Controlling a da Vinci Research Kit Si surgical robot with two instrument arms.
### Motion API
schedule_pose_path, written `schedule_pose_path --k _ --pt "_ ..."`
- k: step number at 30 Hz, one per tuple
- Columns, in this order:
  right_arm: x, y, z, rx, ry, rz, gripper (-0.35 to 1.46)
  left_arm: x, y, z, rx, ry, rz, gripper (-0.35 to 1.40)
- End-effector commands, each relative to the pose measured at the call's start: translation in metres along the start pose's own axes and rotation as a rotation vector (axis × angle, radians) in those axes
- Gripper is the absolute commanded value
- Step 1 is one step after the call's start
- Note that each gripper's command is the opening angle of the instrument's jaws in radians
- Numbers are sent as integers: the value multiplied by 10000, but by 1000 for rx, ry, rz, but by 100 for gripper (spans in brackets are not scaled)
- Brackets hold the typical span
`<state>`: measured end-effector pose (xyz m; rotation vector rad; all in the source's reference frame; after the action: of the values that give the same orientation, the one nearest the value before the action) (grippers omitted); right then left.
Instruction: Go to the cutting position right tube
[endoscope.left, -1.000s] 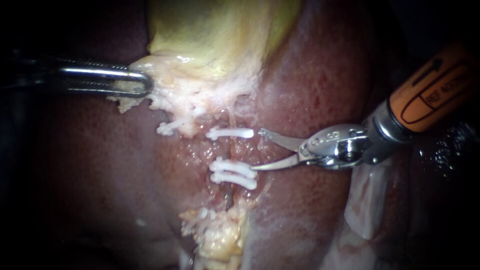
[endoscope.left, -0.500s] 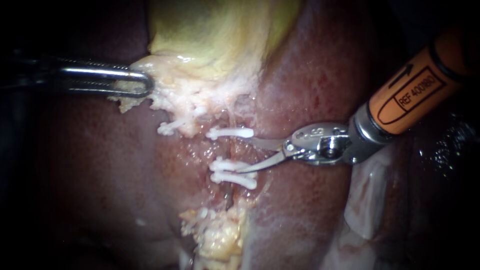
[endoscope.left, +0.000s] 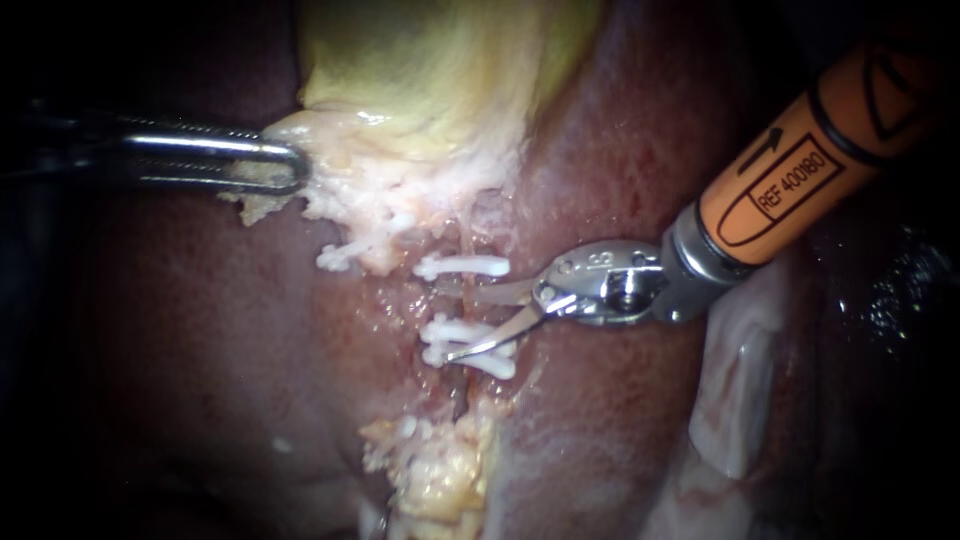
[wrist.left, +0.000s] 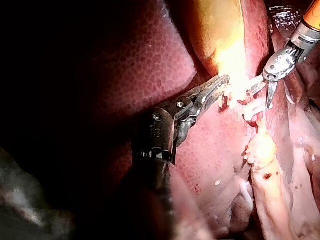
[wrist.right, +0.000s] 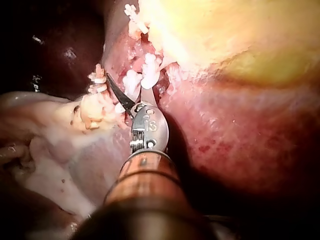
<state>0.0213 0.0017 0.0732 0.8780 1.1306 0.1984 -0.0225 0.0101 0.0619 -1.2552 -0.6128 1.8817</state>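
The left wrist view shows the left instrument (wrist.left: 223, 83) with its pincer clamped on the pale edge of the gallbladder (wrist.left: 220, 30). In the endoscope view, the right instrument (endoscope.left: 462, 322) holds its bladed pincer agape at the right tube (endoscope.left: 453, 299). The tube seems a thin reddish strand between white clips (endoscope.left: 465, 266).

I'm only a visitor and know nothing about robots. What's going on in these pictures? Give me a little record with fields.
Left instrument: jaws shut on the pale edge of the gallbladder
Right instrument: blades open at the tube
Clips: one upper clip and two lower clips, white, across the tube
Lower blade: lies over the lower clips
Surroundings: dark red liver
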Motion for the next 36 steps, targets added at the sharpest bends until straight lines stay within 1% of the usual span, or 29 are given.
schedule_pose_path --k 1,7,12,15,21,24,28,31,34,36 --pt "1 0 1 8 10 6 131 0 0 0 0 0 0 -35" --pt "8 3 14 64 49 11 130 0 0 2 1 0 0 -35" --pt "13 2 23 72 59 11 130 0 0 2 1 0 0 -35" --pt "16 1 27 76 72 23 130 1 0 2 2 0 -1 -35" --pt "20 0 34 79 87 29 128 0 0 4 3 1 -1 -35" --pt "24 -5 36 84 93 36 128 0 0 4 3 1 0 -35" --pt "35 -20 36 94 97 44 128 0 0 4 2 1 0 -35" --pt "42 -28 36 99 98 46 128 0 0 4 2 1 0 -35" --pt "45 -33 37 102 98 46 128 0 0 4 2 1 0 -35" --pt "45 -34 37 103 98 46 128 0 0 4 2 1 0 -35"
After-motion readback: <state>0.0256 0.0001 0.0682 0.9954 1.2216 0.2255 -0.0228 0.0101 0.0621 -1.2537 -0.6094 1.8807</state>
